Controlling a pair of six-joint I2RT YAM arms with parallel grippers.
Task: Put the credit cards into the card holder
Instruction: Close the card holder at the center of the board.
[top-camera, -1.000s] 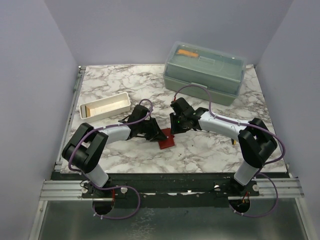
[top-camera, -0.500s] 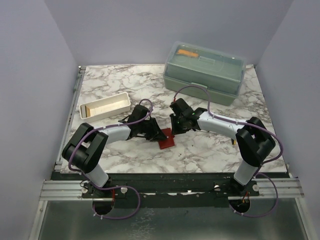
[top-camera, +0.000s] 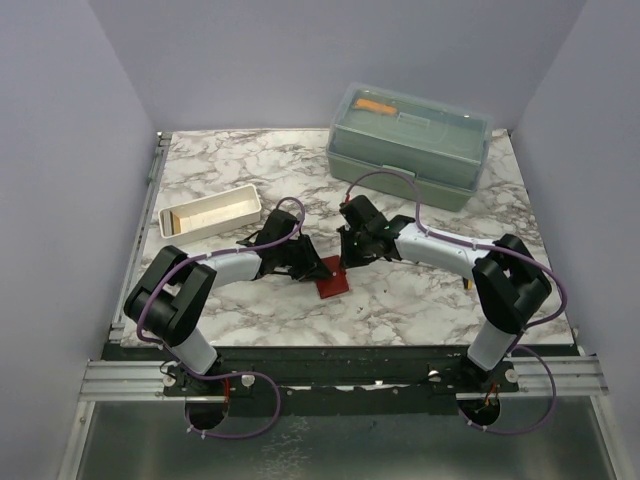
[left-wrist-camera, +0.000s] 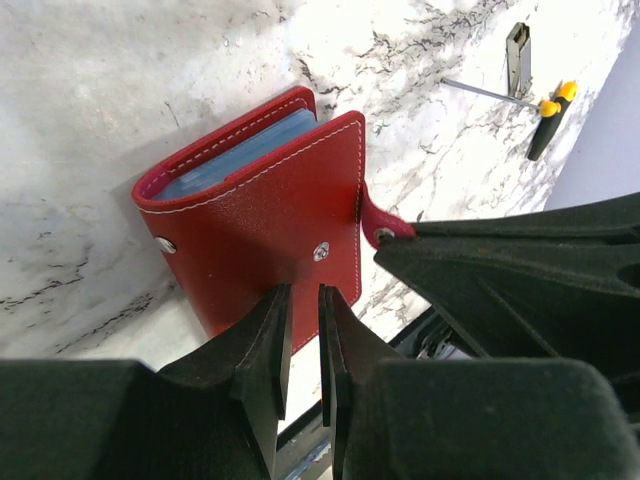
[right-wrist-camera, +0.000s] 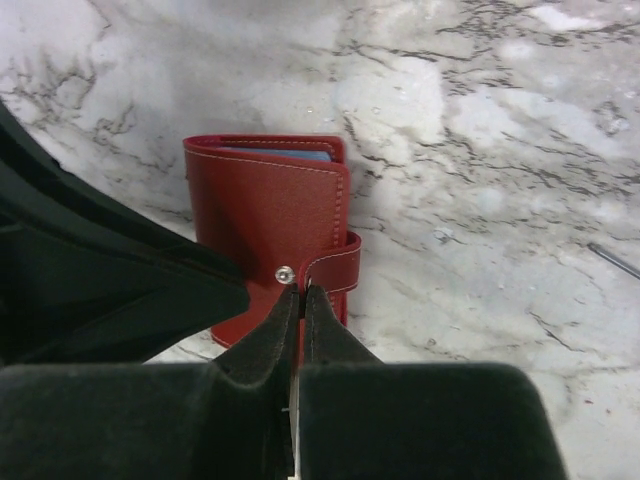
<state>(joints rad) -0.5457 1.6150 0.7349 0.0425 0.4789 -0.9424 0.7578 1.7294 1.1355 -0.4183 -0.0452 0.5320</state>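
The left tool (top-camera: 321, 269) and right tool (top-camera: 345, 262) hide part of the card holder (top-camera: 332, 287).

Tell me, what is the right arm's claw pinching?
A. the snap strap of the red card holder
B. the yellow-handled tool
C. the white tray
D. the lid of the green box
A: the right wrist view shows the right gripper shut on the end of the strap that wraps round the edge of the card holder.
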